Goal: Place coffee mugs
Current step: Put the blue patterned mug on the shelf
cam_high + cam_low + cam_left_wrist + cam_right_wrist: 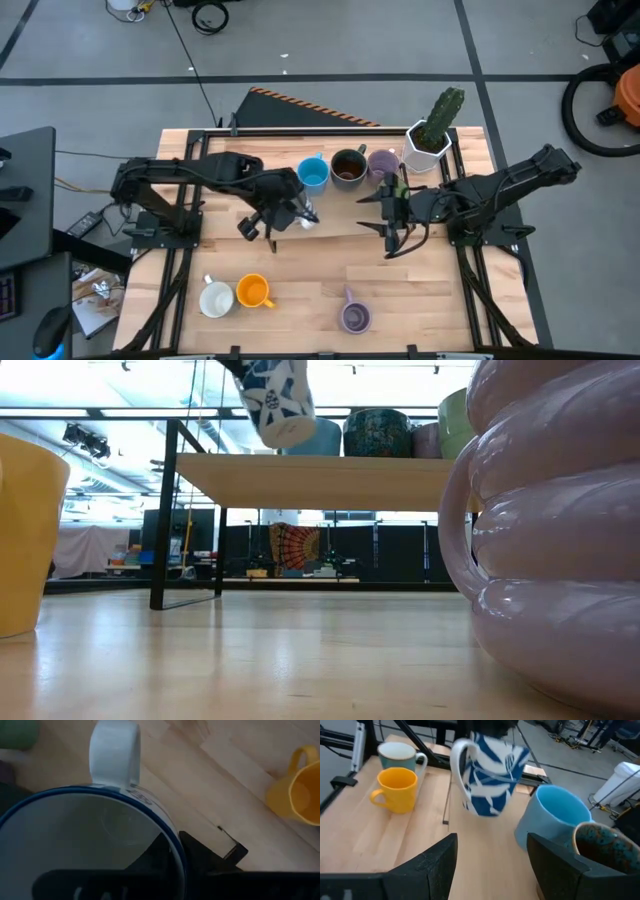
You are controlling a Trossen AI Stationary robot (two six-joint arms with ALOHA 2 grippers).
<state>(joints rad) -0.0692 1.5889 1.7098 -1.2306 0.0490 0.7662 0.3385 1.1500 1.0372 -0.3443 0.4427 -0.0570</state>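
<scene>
Near the middle of the high view, my left claw [300, 213] holds a white-and-blue patterned mug [490, 775] by its rim, lifted clear of the table [300, 285]. My right claw [388, 214] hovers close by, spread wide and empty. On the raised shelf [330, 468] I count blue [313, 174], dark brown [348, 168] and purple [383, 163] mugs, perhaps a green one behind. White [215, 298], orange [253, 291] and a second purple [355, 316] wait along the lower edge, so roughly half remain.
</scene>
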